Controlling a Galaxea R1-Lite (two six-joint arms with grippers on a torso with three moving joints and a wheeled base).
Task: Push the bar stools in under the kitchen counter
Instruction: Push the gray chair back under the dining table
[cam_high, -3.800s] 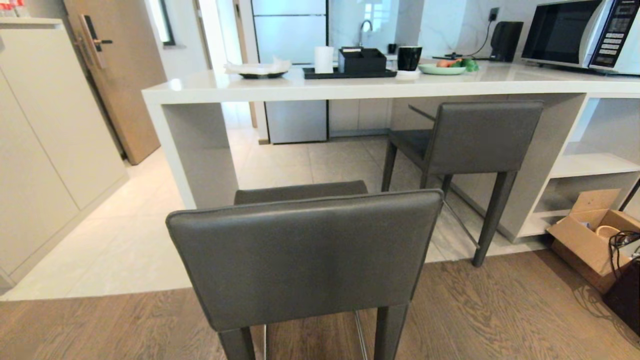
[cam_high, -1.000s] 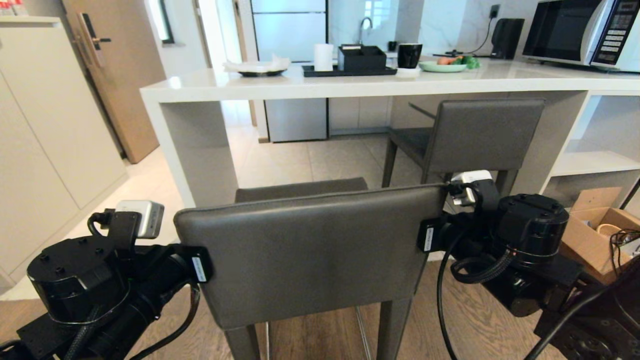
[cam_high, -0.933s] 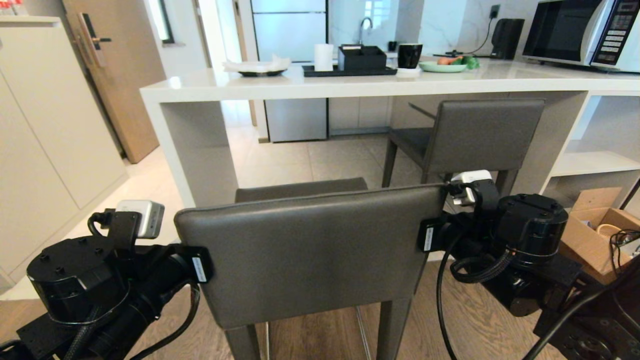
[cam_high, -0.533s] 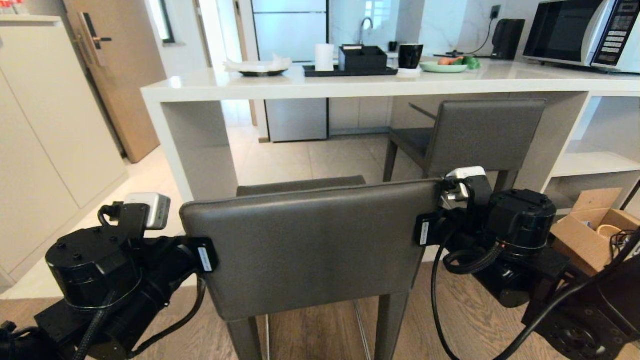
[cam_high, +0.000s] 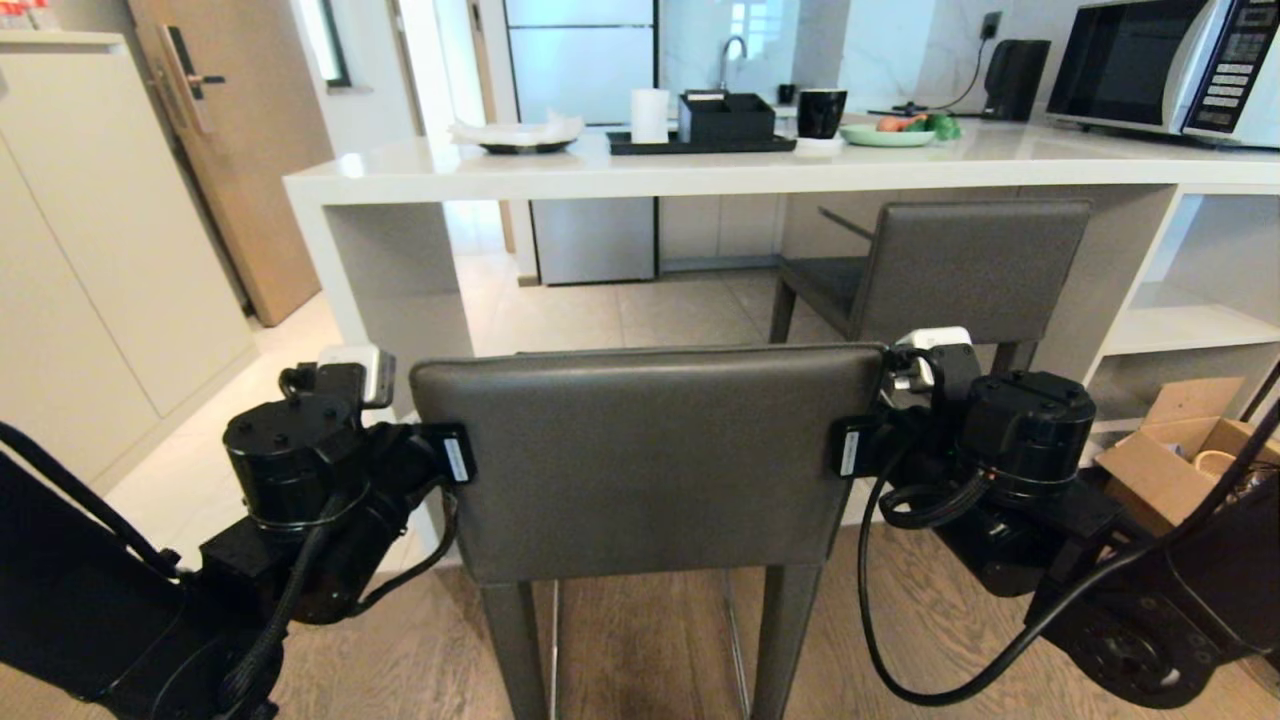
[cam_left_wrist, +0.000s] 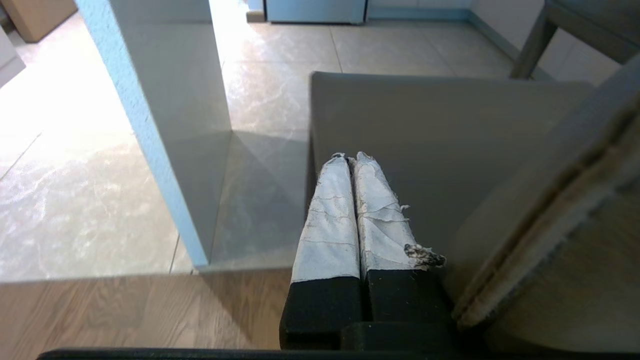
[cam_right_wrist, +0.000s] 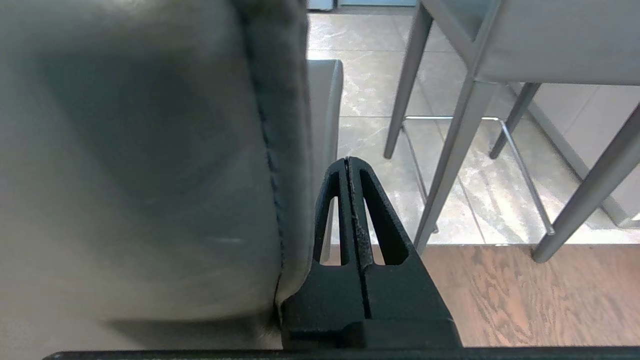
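One stool (cam_high: 975, 265) already under tabletop (cam_high: 700, 170); near stool (cam_high: 650, 450) short of it, closed left tool (cam_left_wrist: 352, 159) and right tool (cam_right_wrist: 347, 162) flanking backrest, gripping nothing.

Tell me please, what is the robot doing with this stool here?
The robot has its two arms at the sides of the near bar stool, at its backrest. The left gripper is beside one edge and the right gripper beside the other, both with fingers shut and holding nothing. This stool stands before the kitchen counter, not yet under it. The far bar stool is already partly under the counter.
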